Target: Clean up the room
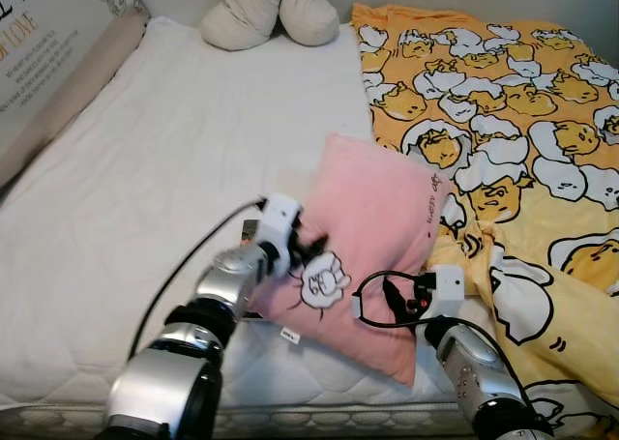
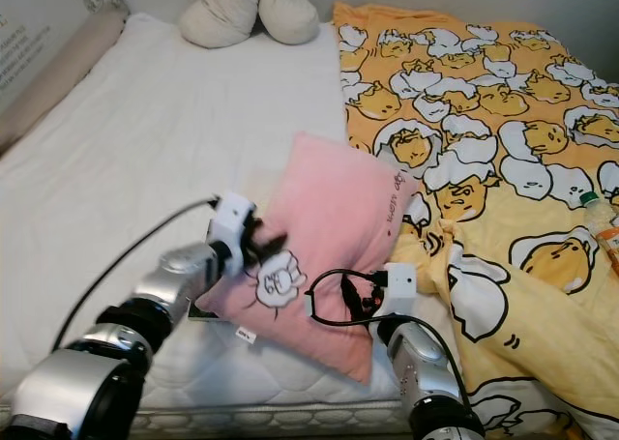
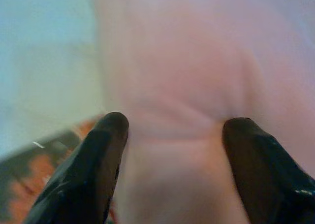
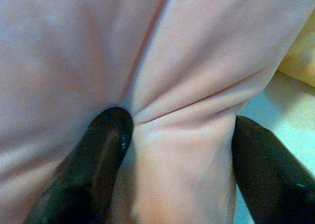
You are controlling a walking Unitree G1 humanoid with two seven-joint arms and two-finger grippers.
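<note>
Left eye view, pillow: a pink pillow [image 1: 372, 251] lies near the near edge of the bed [image 1: 174, 169], tilted, its right side against a yellow blanket [image 1: 522, 150] that covers the bed's right half.
Left eye view, arms: the left gripper [image 1: 308, 243] presses into the pillow's left near side by a white cartoon print; the right gripper [image 1: 398, 295] meets its near right corner.
Left eye view, rest: a cream cushion [image 1: 271, 13] sits at the far end of the bed.

Right eye view, extras: a bottle [image 2: 602, 220] lies on the blanket at the far right, and a dark flat thing, too hidden to name, peeks out under the pillow's near left corner.

Left wrist view, jaws: the two black fingers [image 3: 93, 170] stand apart with a fold of pink cloth bulging between them, so they pinch the pillow.

Right wrist view, jaws: the fingers [image 4: 98, 155] likewise straddle a gathered ridge of pink fabric, creases running into the grip; they hold the pillow.

Handling, judged: it looks light, soft and floppy, not slippery or fragile. A pinch of cover alone may stretch or slip off the filling.
Where to hold, judged: opposite edges, as now, with a deep bite that takes in stuffing, so it lifts level and does not sag.
</note>
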